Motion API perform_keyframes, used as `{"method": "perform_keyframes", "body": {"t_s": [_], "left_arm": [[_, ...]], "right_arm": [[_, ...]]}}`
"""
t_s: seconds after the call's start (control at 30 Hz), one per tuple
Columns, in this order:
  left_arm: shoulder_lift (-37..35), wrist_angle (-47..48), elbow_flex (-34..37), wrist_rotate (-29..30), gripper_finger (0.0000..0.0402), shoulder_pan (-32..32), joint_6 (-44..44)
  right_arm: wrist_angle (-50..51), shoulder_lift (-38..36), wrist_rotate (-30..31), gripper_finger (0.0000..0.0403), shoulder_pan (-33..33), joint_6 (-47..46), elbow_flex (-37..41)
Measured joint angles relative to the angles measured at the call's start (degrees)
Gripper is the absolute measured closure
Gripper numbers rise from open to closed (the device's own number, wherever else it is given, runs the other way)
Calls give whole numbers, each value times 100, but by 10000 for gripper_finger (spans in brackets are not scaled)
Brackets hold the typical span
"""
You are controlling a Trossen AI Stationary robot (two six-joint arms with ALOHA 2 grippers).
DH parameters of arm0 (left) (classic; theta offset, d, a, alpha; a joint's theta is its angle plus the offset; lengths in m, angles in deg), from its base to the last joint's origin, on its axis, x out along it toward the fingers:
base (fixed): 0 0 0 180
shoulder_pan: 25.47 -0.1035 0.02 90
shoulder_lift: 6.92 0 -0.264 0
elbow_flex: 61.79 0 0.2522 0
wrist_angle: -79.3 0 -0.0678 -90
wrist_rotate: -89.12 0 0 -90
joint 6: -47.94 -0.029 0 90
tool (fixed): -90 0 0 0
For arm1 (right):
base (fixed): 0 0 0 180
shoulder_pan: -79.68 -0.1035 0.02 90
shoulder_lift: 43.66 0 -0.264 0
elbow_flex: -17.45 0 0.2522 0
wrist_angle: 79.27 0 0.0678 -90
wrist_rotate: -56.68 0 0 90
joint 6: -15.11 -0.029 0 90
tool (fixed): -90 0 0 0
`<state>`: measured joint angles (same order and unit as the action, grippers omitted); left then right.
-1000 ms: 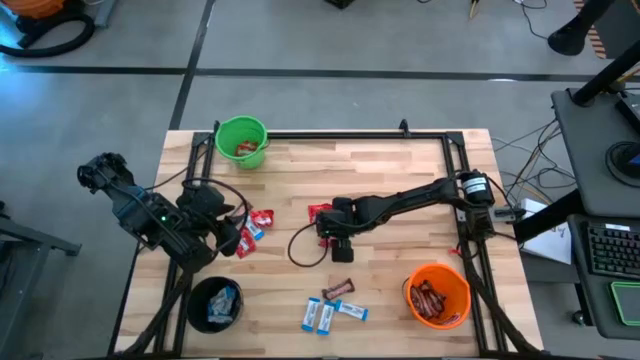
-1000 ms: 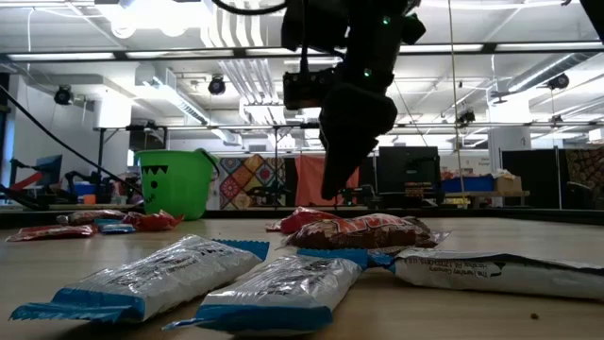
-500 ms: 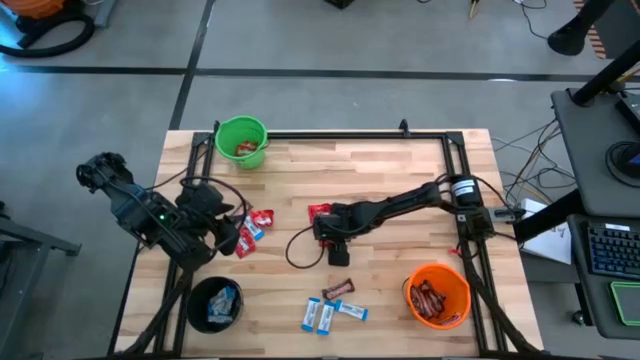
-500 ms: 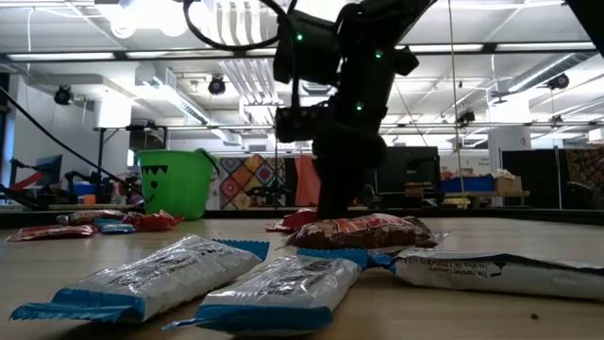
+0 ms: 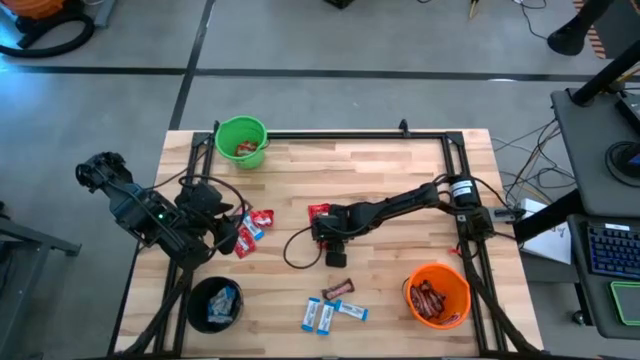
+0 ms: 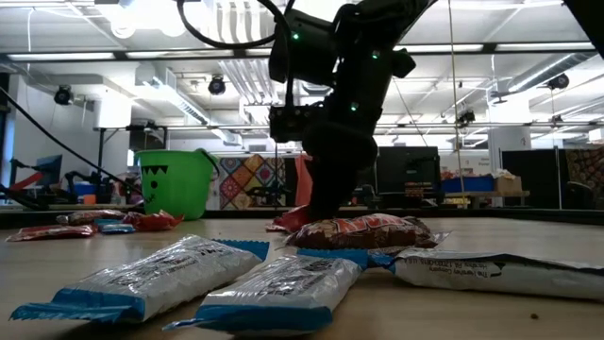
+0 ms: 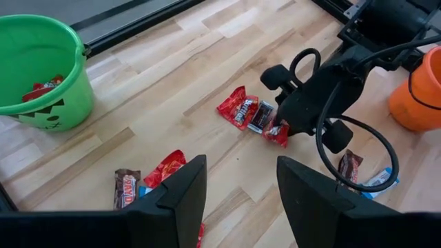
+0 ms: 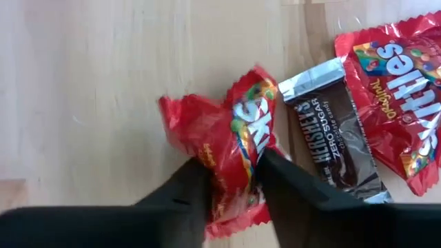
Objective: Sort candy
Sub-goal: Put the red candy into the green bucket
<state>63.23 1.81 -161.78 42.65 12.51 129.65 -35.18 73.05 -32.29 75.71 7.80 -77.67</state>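
Our right pincer is clenched on a red packet near the bench's middle, beside a dark brown bar. We should lift straight up, keeping the bar clear. Our left pincer waits released near the left edge.

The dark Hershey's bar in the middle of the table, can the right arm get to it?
Probably yes. The right gripper is pinching a red packet right beside the Hershey's bar, which lies uncovered.
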Motion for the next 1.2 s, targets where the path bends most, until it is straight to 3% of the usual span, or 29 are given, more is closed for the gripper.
{"method": "perform_keyframes", "body": {"t_s": [0.13,0.2,0.83,1.03,1.2], "left_arm": [[0,0,1,-1,242,0,2],[0,-1,1,-2,242,0,23],[26,7,3,-7,242,-41,86],[12,95,279,-7,242,-411,449],[15,-286,731,-354,242,-915,281]], "right_arm": [[9,-2,-43,364,-3,-82,2],[26,-27,-99,381,-1,-174,4],[138,-925,-107,386,0,-880,37],[65,-1010,-105,386,0,-1012,26],[45,-1013,-105,386,0,-1018,-124]]}}
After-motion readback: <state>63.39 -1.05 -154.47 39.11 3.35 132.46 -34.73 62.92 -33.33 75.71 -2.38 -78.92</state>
